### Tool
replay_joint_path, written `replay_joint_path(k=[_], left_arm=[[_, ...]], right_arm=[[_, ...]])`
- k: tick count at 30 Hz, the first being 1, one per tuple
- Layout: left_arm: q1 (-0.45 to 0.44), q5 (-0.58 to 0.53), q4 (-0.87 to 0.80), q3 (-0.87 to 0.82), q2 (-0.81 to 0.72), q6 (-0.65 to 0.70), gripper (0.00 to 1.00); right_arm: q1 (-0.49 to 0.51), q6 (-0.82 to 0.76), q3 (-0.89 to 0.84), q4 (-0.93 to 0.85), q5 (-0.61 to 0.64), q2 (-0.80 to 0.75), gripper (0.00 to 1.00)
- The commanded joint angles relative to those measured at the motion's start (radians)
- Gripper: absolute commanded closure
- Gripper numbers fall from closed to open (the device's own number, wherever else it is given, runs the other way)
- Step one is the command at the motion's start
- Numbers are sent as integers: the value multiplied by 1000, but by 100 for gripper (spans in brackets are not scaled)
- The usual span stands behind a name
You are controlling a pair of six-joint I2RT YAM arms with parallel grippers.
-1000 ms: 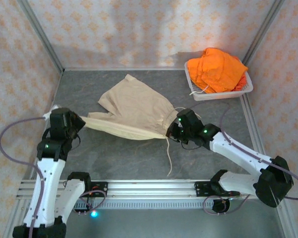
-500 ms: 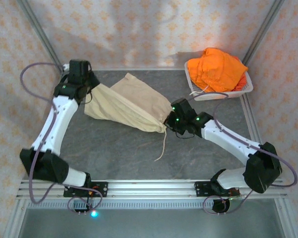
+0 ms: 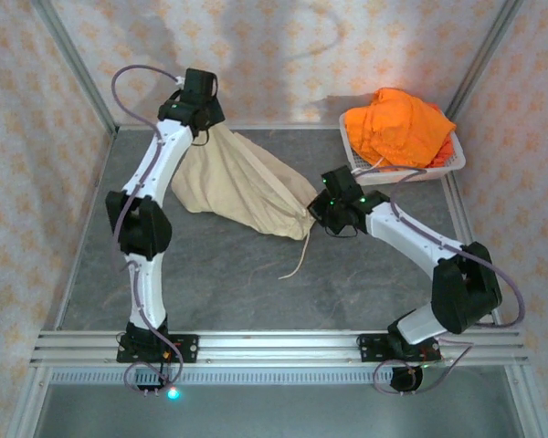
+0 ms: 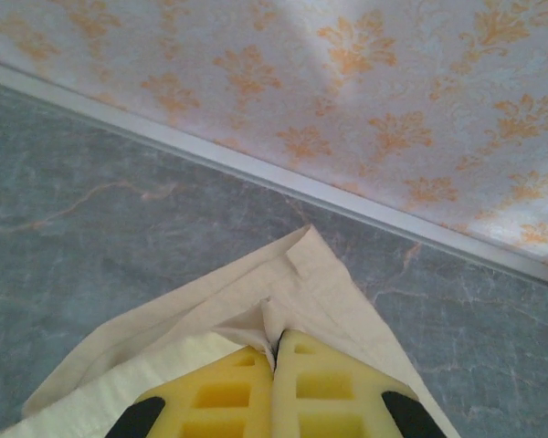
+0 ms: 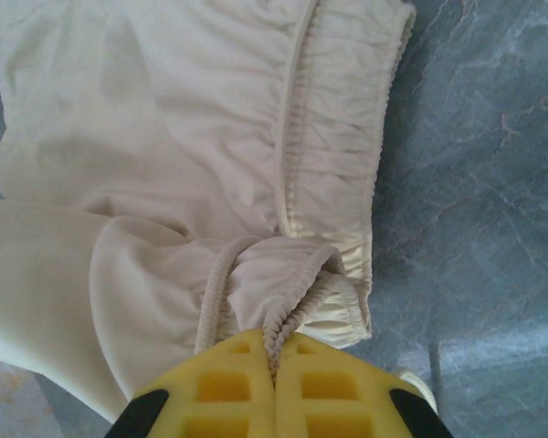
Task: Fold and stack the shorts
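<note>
Beige shorts (image 3: 247, 187) run diagonally: left claw (image 4: 276, 342) clamps far-left hem, right claw (image 5: 274, 345) clamps near-right waistband.

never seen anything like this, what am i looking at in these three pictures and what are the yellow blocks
This is a robot with two arms bolted to the near edge of a grey table. The wide picture comes from a fixed camera above and behind the arms. The other two come from a small camera on each wrist, so the yellow blocks at the bottom are that arm's own fingers. The left hand is shut on an edge of the beige shorts, close to the back wall. The right hand is shut on the gathered waistband end, and the cord trails onto the table. At the back right, a white basket holds orange shorts. The job is to fold and stack the shorts.
</note>
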Motion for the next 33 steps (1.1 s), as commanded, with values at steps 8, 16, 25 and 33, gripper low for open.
replay_joint_path(k=[8, 16, 25, 33], left_arm=[[-15, -63, 44, 327, 277, -1, 100], [-21, 15, 188, 506, 477, -62, 72], [-22, 56, 53, 394, 234, 24, 7], [-20, 173, 368, -427, -210, -64, 0]], right_arm=[[-108, -11, 81, -25, -21, 127, 93], [-233, 25, 168, 26, -107, 252, 49], [-213, -79, 209, -45, 5, 55, 9], [-10, -92, 242, 87, -195, 175, 6]])
